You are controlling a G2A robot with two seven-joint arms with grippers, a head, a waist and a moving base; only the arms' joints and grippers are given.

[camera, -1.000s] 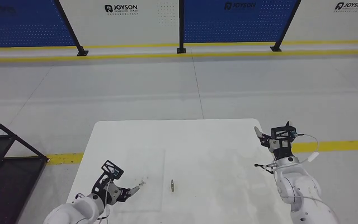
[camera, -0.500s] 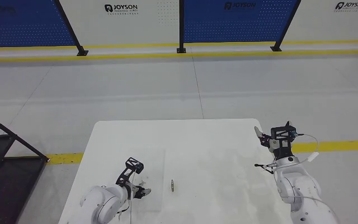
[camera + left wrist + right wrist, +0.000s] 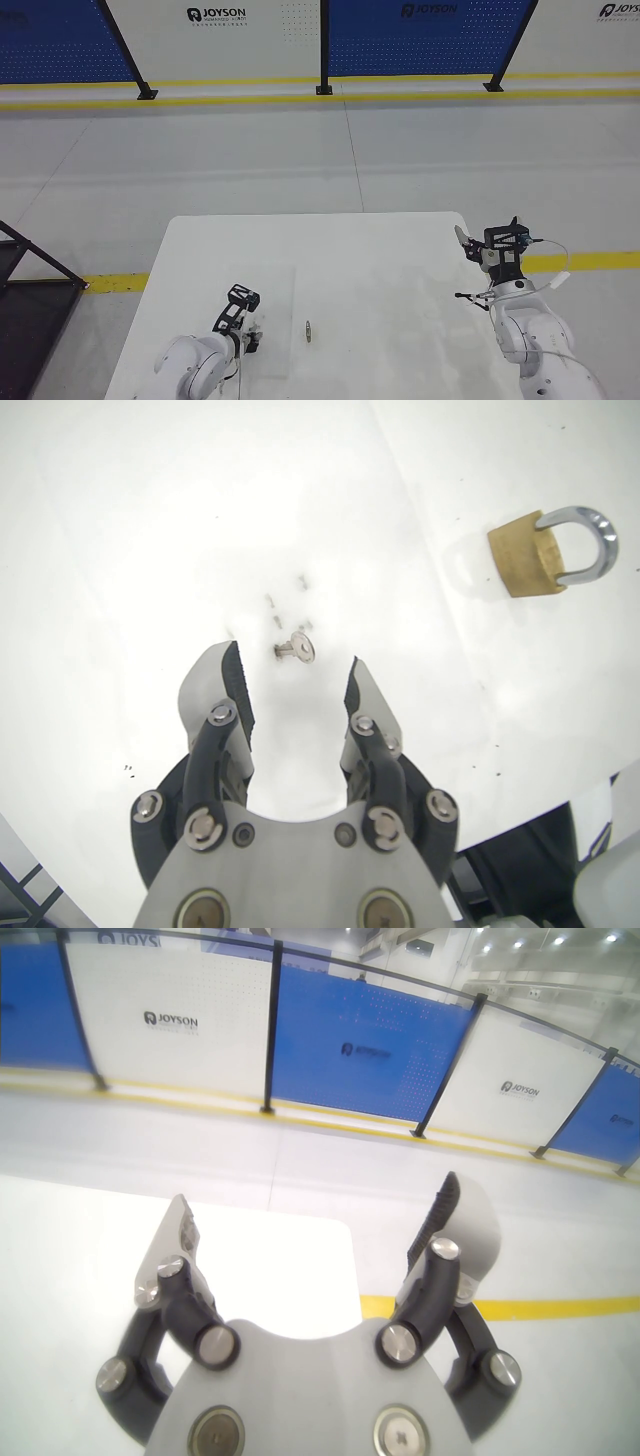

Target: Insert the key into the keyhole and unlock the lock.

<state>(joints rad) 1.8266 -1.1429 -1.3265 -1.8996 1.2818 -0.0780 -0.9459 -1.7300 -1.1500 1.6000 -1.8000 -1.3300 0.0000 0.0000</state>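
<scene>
The lock (image 3: 525, 560) shows a matt brass body and glossy metal shackle, the key (image 3: 300, 648) silvery metal.

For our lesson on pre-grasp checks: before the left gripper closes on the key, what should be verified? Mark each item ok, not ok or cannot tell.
1. Left gripper open: ok.
2. Key centred ahead of its opening: ok.
3. Key lying apart from the padlock: ok.
4. Gripper low enough to pinch the flat key: cannot tell.
5. Padlock's keyhole reachable: cannot tell, it is hidden.
6. Right gripper near the padlock to steady it: not ok, it is open at the table edge.
</scene>
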